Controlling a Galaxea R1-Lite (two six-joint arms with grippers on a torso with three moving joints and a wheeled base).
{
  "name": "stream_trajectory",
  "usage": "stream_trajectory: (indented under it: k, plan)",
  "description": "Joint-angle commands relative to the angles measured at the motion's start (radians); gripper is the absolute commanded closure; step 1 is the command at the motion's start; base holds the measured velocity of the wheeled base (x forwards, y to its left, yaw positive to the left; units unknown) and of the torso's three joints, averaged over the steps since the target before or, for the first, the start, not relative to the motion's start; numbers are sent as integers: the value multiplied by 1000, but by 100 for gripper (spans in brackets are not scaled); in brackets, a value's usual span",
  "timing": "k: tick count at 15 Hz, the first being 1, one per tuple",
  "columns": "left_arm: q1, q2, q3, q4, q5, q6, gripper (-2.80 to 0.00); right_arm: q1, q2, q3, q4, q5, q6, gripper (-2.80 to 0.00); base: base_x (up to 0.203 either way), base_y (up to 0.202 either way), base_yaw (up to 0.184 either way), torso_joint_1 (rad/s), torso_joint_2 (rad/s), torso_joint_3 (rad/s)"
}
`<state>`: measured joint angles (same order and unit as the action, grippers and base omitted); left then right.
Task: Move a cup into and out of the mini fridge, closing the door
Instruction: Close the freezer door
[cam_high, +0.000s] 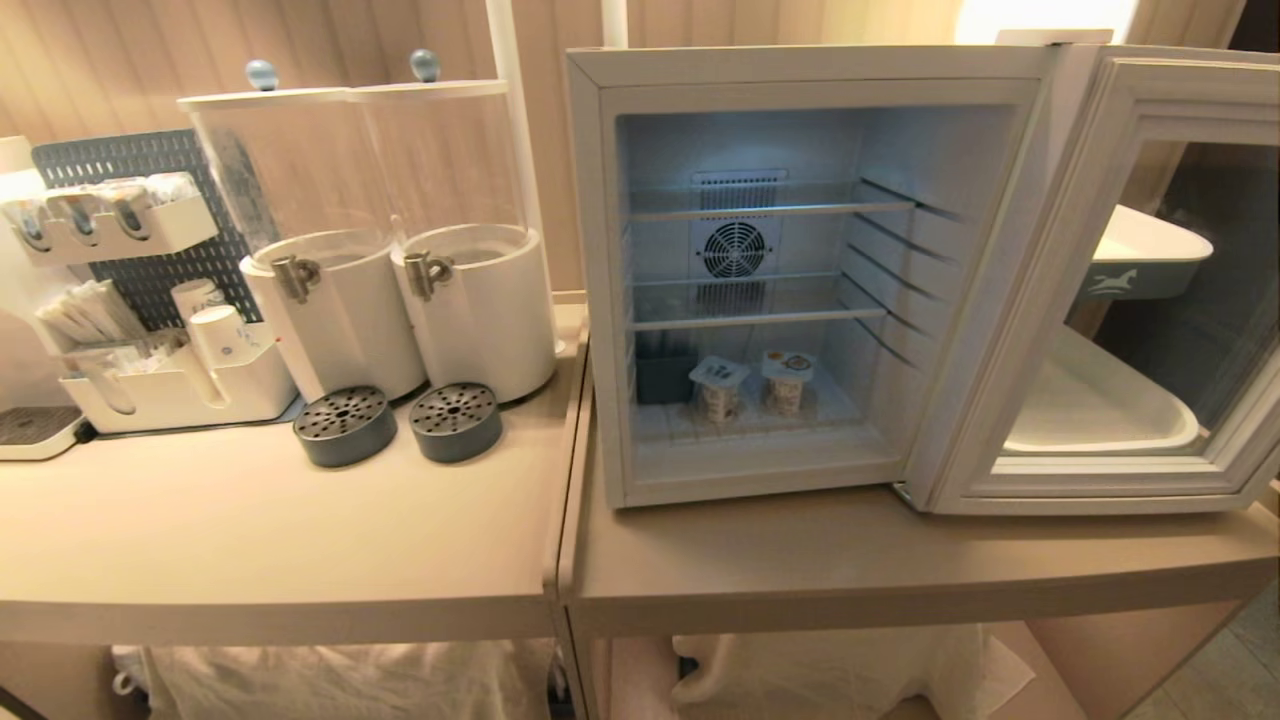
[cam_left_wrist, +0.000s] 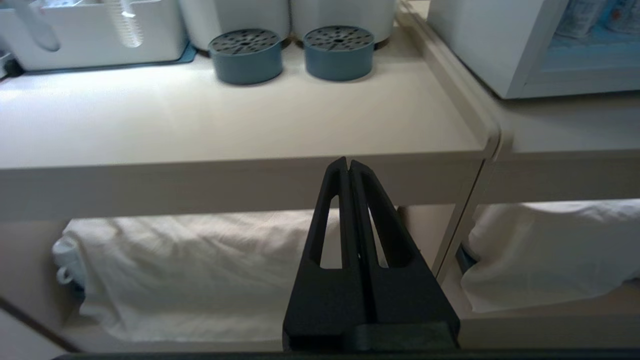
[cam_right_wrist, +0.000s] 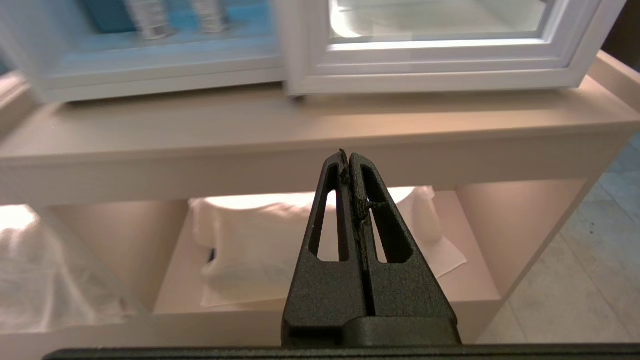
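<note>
Left gripper (cam_left_wrist: 349, 162) and right gripper (cam_right_wrist: 348, 156) pinched together, level before counter (cam_left_wrist: 250, 125).

Beige ribbed wall panelling (cam_high: 100, 60) behind. Two beige counters (cam_high: 250, 540) abutting, white cloth bundles (cam_left_wrist: 200, 270) beneath. Grey tiled floor (cam_right_wrist: 575, 280) at right.

No lettering reads clearly anywhere; the printed lids on the two cups (cam_high: 750, 385) inside stay illegible.
</note>
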<state>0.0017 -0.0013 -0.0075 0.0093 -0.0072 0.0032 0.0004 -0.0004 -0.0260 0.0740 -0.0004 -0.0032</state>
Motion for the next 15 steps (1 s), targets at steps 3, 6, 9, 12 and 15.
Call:
stream_trajectory:
  k: [3,6,9,12,15]
  plan:
    - [0,1,1,0,1,1,0,0,2,0,0,0,0,0,186,-190,2,2,0,2]
    - [0,1,3,-6,3,3,0,0,0,0,1,1,-1,0,46,-121,2,4,9,2]
    - [0,0,3,-8,3,4,0,0,0,0,1,2,-1,0,1,-170,3,6,1,3]
    - [0,0,3,-6,3,4,0,0,0,0,1,2,-3,0,0,-195,-1,3,5,1]
    - [0,0,3,-6,3,4,0,0,0,0,1,2,-3,0,0,-193,0,1,4,1]
